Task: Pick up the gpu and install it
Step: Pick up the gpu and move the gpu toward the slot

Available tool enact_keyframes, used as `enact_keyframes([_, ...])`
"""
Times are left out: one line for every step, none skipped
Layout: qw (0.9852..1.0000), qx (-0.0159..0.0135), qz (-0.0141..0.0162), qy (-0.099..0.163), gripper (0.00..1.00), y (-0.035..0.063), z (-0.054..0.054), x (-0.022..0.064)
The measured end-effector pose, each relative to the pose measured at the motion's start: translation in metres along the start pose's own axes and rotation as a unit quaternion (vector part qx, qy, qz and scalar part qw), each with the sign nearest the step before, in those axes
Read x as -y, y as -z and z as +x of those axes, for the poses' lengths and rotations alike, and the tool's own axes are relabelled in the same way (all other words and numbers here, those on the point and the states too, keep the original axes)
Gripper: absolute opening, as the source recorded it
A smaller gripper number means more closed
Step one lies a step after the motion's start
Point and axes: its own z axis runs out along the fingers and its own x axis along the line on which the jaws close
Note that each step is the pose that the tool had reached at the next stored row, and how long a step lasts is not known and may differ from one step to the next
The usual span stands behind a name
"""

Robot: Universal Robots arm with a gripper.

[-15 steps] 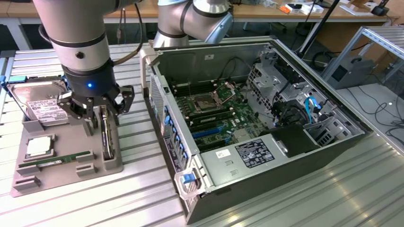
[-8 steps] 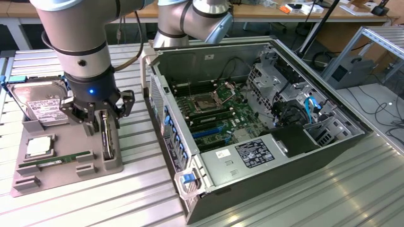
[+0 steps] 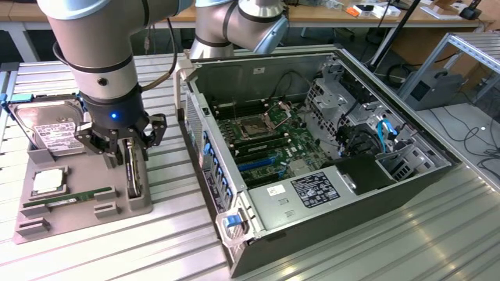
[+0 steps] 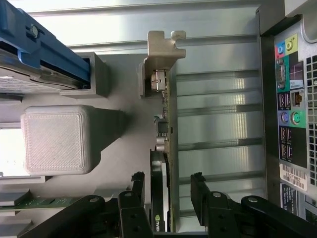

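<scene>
Straddling upright gpu (image 4: 166, 124) in tray (image 4: 130, 148), hand (image 4: 168, 177) open

**Gpu on edge between the jaws, tray beside the case**

The gpu (image 3: 133, 178) stands on edge in a slot of the holder tray (image 3: 78, 225). The jaws straddle it, one on each side, with a gap on the side facing the computer case (image 3: 312, 146). To the exterior view's left of the jaws, the hard drive (image 3: 51, 126) stands in the same tray. The memory stick (image 3: 67, 200) lies in it too, nearer the camera than the jaws. Tray and case sit side by side on the bench (image 3: 390, 246), the case to the exterior view's right of the jaws.
</scene>
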Motion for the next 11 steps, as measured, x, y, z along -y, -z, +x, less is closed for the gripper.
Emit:
enact_keyframes([1.0, 0.0001, -0.0001, 0.0, 0.5, -0.0001, 0.0, 0.0])
enact_keyframes([1.0, 0.0001, -0.0001, 0.0, 0.5, -0.0001, 0.0, 0.0])
enact_keyframes([1.0, 0.0001, -0.0001, 0.0, 0.5, -0.0001, 0.0, 0.0])
enact_keyframes([1.0, 0.0001, -0.0002, 0.0, 0.42, -0.0001, 0.0, 0.0])
enact_keyframes([1.0, 0.0, -0.0001, 0.0, 0.36, -0.0001, 0.0, 0.0])
enact_keyframes([1.0, 0.0, -0.0001, 0.0, 0.3, -0.0001, 0.0, 0.0])
enact_keyframes([1.0, 0.0001, -0.0001, 0.0, 0.27, -0.0001, 0.0, 0.0])
enact_keyframes([1.0, 0.0001, -0.0001, 0.0, 0.27, -0.0001, 0.0, 0.0])
enact_keyframes([1.0, 0.0001, -0.0001, 0.0, 0.27, -0.0001, 0.0, 0.0])
enact_keyframes([1.0, 0.0001, -0.0001, 0.0, 0.27, -0.0001, 0.0, 0.0])
enact_keyframes([1.0, 0.0001, -0.0001, 0.0, 0.27, -0.0001, 0.0, 0.0])
